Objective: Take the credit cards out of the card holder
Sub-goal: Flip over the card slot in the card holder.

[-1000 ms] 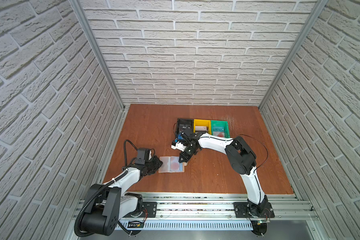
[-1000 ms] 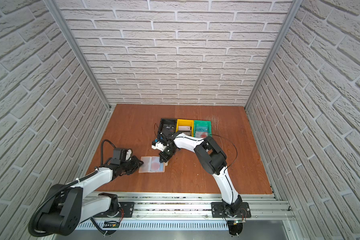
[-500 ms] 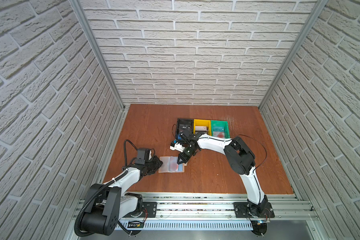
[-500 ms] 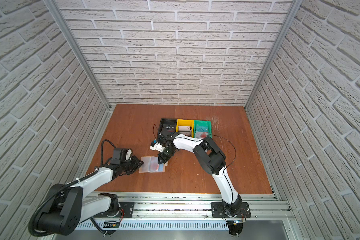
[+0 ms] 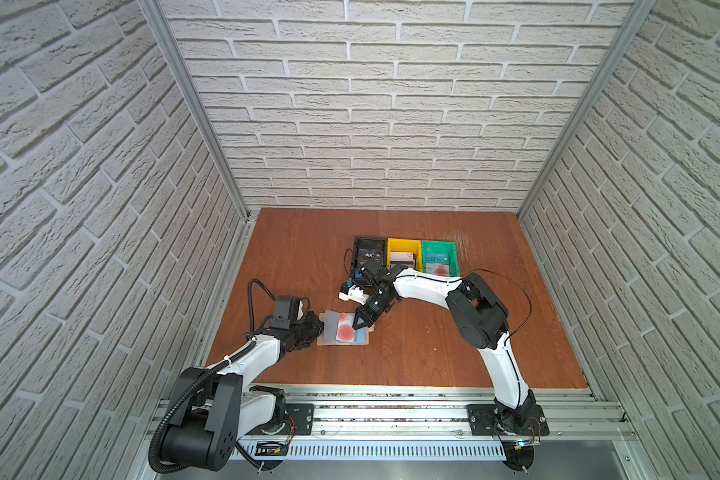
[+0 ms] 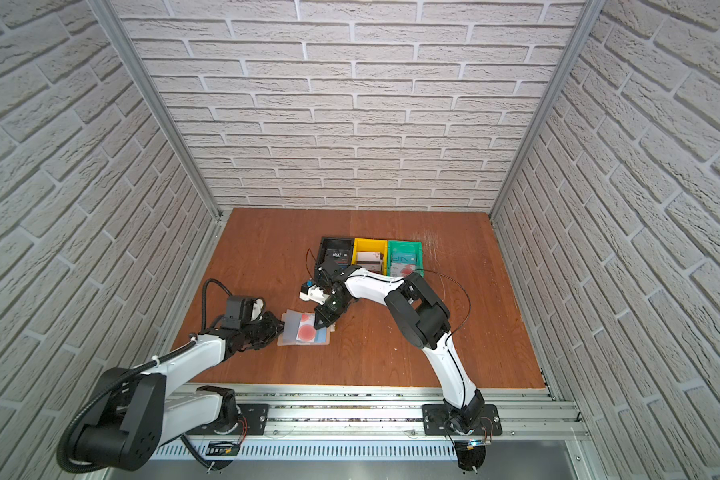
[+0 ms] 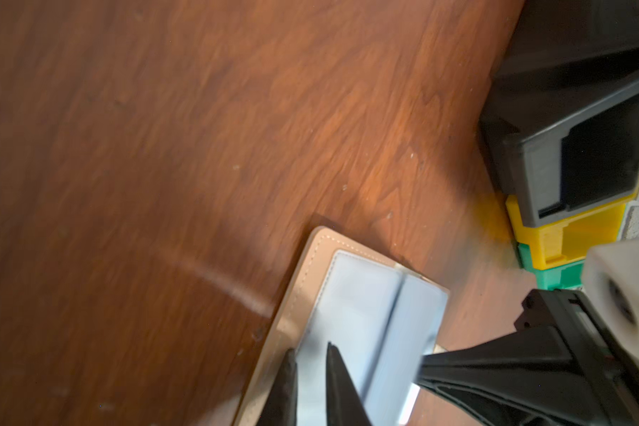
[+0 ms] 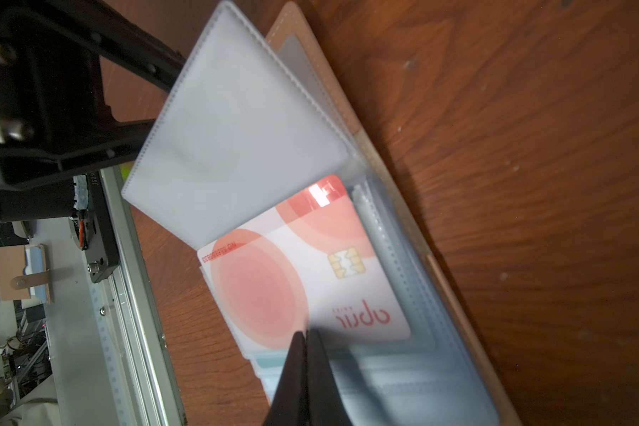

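The tan card holder (image 5: 321,341) lies open on the wooden table, clear bluish sleeves up. A pale credit card with red circles (image 5: 345,331) lies on its right half, also shown in the right wrist view (image 8: 273,280). My left gripper (image 5: 314,326) is at the holder's left edge, its fingers slightly apart beside a raised clear sleeve (image 8: 237,129); the left wrist view shows the left gripper (image 7: 310,359) with nothing between its fingers. My right gripper (image 5: 356,326) is shut, its tips (image 8: 306,333) together on the pale card's edge.
Behind the holder stand a black bin (image 5: 368,240), a yellow bin (image 5: 404,242) and a green bin (image 5: 438,242), side by side, each with a card inside. The right arm's forearm reaches over the front of the bins. Brick walls enclose the table.
The right gripper has moved a little left and toward the front. The left arm and the holder have stayed put.
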Robot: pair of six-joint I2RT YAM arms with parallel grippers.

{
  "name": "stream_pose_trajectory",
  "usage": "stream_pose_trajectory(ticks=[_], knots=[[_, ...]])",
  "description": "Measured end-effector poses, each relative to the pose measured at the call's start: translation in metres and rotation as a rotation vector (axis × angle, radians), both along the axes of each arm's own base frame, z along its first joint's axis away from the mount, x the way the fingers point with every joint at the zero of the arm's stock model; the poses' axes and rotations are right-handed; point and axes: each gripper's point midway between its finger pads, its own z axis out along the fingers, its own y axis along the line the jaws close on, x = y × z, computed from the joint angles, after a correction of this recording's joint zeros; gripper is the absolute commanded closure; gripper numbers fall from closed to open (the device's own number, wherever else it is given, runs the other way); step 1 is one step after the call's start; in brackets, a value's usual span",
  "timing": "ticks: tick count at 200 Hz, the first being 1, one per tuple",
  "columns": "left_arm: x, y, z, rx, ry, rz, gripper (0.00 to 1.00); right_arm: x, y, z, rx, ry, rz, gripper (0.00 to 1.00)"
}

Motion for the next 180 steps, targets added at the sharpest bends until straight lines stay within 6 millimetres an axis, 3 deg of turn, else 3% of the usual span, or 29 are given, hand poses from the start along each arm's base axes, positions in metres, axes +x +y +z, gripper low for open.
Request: stream_pose_trajectory(ticks=[27, 46, 68, 90, 119, 135, 148, 180], knots=[[-0.005, 0.0, 0.012, -0.007, -0.009, -0.007, 0.75, 0.0, 0.0, 0.0, 0.0, 0.0, 0.001, 0.94], [-0.001, -0.006, 0.035, -0.045, -0.082, -0.027, 0.67, 0.0, 0.0, 0.0, -0.001, 0.0, 0.001, 0.95], [0.005, -0.018, 0.06, -0.124, -0.165, -0.057, 0.67, 0.0, 0.0, 0.0, -0.001, 0.002, 0.002, 0.95], [0.006, -0.024, 0.067, -0.165, -0.183, -0.075, 0.66, 0.0, 0.001, 0.0, -0.002, 0.002, 0.002, 0.94], [0.004, -0.029, 0.065, -0.203, -0.181, -0.089, 0.66, -0.001, 0.0, 0.0, -0.003, 0.001, 0.005, 0.95], [0.005, -0.032, 0.059, -0.216, -0.166, -0.096, 0.75, -0.001, 0.0, 0.0, -0.004, 0.003, 0.005, 0.94], [0.005, -0.034, 0.048, -0.227, -0.137, -0.098, 0.82, -0.001, 0.0, 0.0, -0.005, 0.004, 0.005, 0.94], [0.003, -0.038, 0.017, -0.247, -0.045, -0.096, 0.84, -0.002, -0.001, -0.001, -0.011, 0.009, 0.005, 0.94]])
